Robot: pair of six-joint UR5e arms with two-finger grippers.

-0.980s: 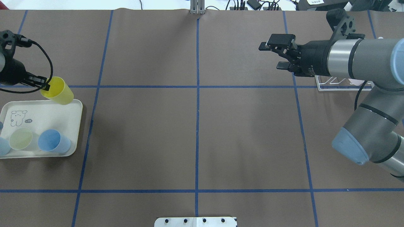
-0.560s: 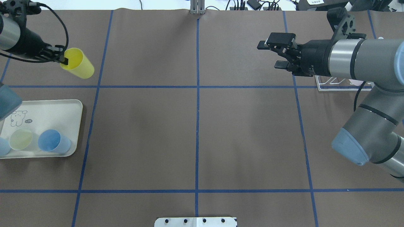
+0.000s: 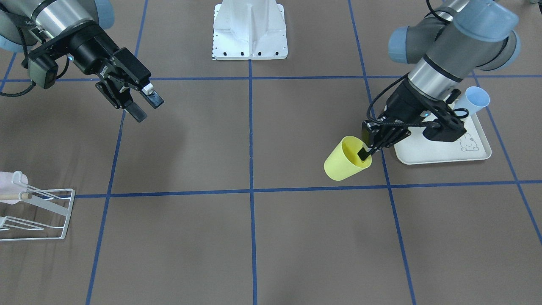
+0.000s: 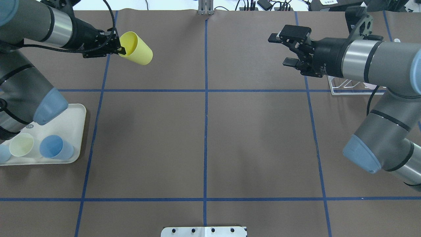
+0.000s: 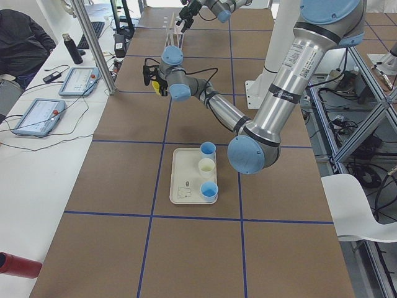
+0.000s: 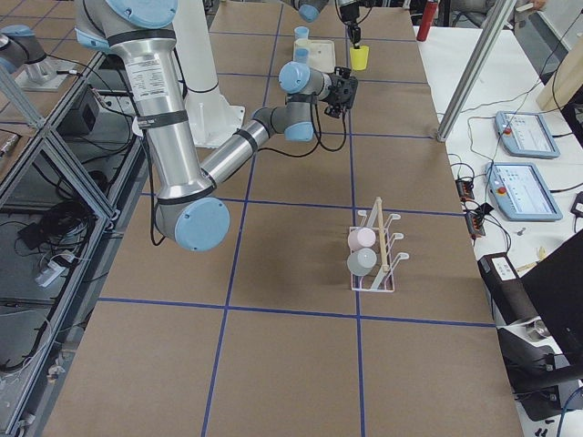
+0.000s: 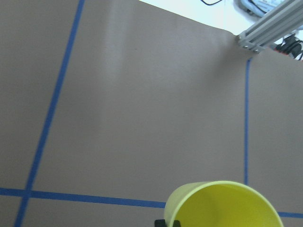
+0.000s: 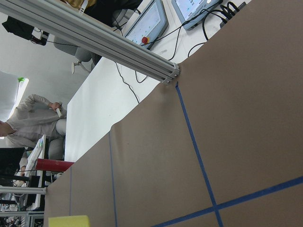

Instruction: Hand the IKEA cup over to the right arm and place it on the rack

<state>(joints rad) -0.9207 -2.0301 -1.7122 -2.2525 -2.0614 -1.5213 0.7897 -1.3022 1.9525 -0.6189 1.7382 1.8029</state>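
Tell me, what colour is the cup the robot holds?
Yellow; the cup shows best from overhead.

The yellow cup [image 4: 138,53] looks smooth matt plastic, the table cover [image 4: 256,138] matt brown paper.

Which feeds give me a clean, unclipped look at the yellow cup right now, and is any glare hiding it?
Overhead and front-facing: yellow cup sharp, whole, glare-free, pinched at the rim by the left hand. Left wrist: cup cropped by the bottom edge, top right corner washed out. Right wrist: only a yellow sliver at the bottom edge.
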